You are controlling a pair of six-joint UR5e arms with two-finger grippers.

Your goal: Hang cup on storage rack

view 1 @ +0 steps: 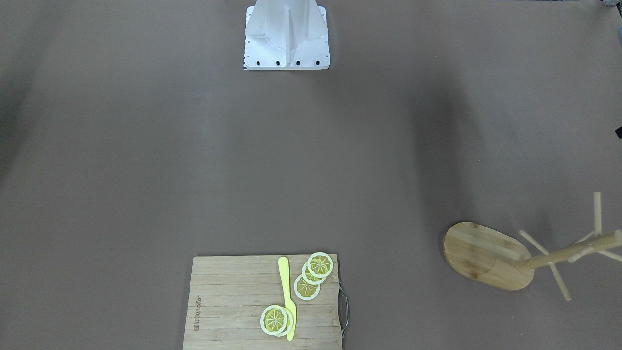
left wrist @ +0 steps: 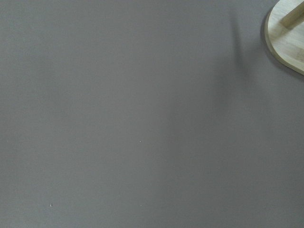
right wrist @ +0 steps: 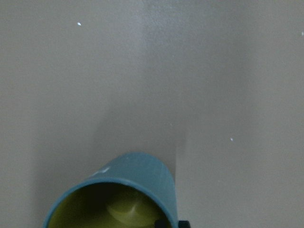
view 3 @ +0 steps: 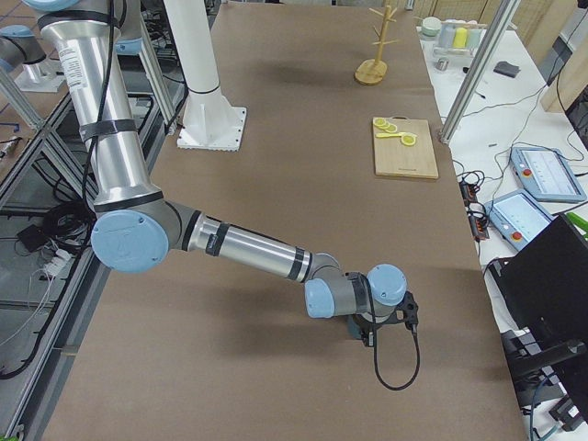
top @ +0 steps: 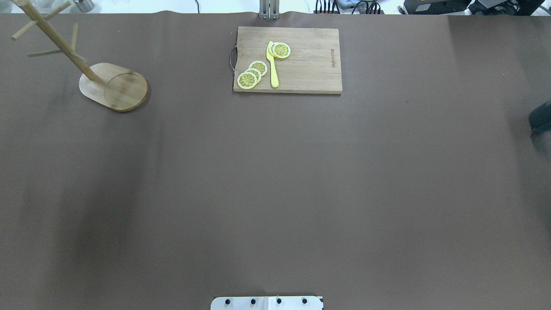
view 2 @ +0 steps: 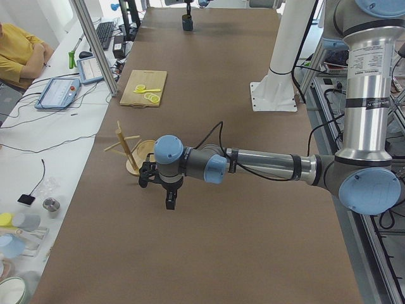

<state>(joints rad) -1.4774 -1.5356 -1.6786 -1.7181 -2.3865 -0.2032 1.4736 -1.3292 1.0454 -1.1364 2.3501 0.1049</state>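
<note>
With the dark teal-blue cup (right wrist: pixel 137 185) beneath the right gripper (view 3: pixel 364 328), far from the light bamboo storage rack (top: pixel 112 88), grasping is judged in hand; finger closure cannot be told, and a firm hold is needed.

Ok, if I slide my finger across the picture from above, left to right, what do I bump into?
storage rack → cutting board → cup, only peeking in at the right edge.
</note>
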